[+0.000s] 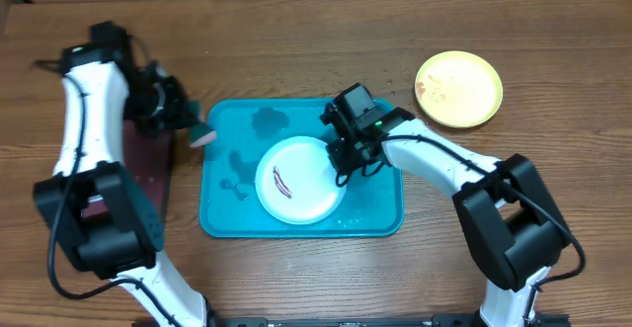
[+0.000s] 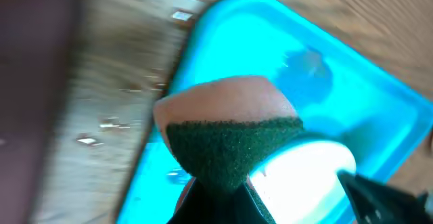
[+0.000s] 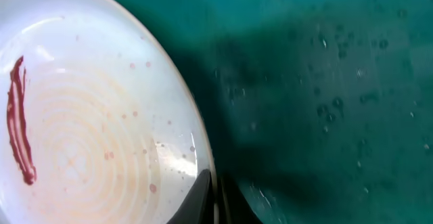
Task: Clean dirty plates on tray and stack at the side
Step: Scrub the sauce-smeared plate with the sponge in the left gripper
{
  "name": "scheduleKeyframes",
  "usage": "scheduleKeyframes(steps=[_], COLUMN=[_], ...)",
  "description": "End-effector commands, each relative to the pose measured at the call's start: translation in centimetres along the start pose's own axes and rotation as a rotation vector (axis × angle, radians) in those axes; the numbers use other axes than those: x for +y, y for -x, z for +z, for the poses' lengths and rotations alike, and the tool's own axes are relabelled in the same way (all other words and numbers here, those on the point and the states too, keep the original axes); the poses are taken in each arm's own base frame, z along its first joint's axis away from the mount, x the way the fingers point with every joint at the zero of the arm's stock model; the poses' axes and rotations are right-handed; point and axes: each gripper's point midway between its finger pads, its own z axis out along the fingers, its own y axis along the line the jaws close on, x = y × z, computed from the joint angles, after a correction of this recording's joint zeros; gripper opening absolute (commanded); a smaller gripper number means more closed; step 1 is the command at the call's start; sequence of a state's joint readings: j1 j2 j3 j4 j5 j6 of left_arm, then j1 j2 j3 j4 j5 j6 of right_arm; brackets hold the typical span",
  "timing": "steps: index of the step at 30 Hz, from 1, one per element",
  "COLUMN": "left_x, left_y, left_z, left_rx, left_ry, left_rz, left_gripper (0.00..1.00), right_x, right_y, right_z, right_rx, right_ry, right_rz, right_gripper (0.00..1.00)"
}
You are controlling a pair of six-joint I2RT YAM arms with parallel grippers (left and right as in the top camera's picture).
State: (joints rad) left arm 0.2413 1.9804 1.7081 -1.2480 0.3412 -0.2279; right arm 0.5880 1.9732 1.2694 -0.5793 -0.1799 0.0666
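Observation:
A white plate (image 1: 298, 180) with a dark red smear lies in the turquoise tray (image 1: 380, 218). My right gripper (image 1: 345, 158) is shut on the plate's right rim; the right wrist view shows one finger over the rim (image 3: 215, 195) and the smeared plate (image 3: 81, 129) beside the wet tray floor (image 3: 325, 82). My left gripper (image 1: 190, 127) is shut on a sponge (image 1: 202, 136) with a pink body and dark green scrub face, at the tray's left edge. In the left wrist view the sponge (image 2: 230, 132) hangs over the tray (image 2: 352, 95). A yellow-rimmed plate (image 1: 458, 89) lies on the table at the right.
A dark maroon tray (image 1: 146, 164) lies left of the turquoise tray, under the left arm. Water drops and wet patches cover the turquoise tray's floor. The wooden table (image 1: 296, 31) stretches behind the tray.

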Motion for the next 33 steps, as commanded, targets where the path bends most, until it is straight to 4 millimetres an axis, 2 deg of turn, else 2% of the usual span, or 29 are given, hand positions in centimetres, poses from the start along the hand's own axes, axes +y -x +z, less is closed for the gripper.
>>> scheduleKeyframes(steps=[1,4,10,15,18,19,28,31,32,33], left_x=[-4.7,-7.1,-10.2,-12.5,-13.2,-13.5,-12.5,-10.8,-8.9,-7.8], left_y=[-1.9,-3.2,-5.0,-7.2,-8.0,-8.4,-8.2,-7.5,-6.7,-6.2], left_z=[0.2,1.1,2.9,6.7,9.1,10.4,15.8,18.3,19.4,19.5], left_rx=[0.008,0.028,0.048,0.107,0.123,0.131,0.121,0.085,0.054,0.035], left_ry=[-0.04,-0.036,-0.015,0.0,0.007,0.008,-0.021,0.025,0.12,0.182], left_rz=[0.149,0.209,0.27,0.344,0.37,0.377,0.367,0.372,0.371,0.371], left_gripper=[0.04,0.04,0.04,0.05,0.04,0.04,0.04,0.04,0.04,0.04], right_x=[-1.9,-2.7,-3.2,-3.1,-3.6,-4.1,-6.3,-6.3,-6.2,-6.2], right_y=[-0.1,0.2,0.8,1.6,1.8,1.8,2.1,2.1,2.0,1.9], right_z=[2.0,3.0,3.4,3.4,3.3,3.2,2.7,2.7,2.8,2.8], right_rx=[-0.012,-0.04,-0.068,-0.1,-0.11,-0.113,-0.127,-0.124,-0.12,-0.117], right_ry=[-0.109,-0.131,-0.129,-0.121,-0.139,-0.144,-0.157,-0.152,-0.153,-0.154], right_rz=[0.226,0.372,0.424,0.426,0.434,0.443,0.49,0.491,0.489,0.489], right_gripper=[0.04,0.04,0.04,0.04,0.04,0.04,0.04,0.04,0.04,0.04])
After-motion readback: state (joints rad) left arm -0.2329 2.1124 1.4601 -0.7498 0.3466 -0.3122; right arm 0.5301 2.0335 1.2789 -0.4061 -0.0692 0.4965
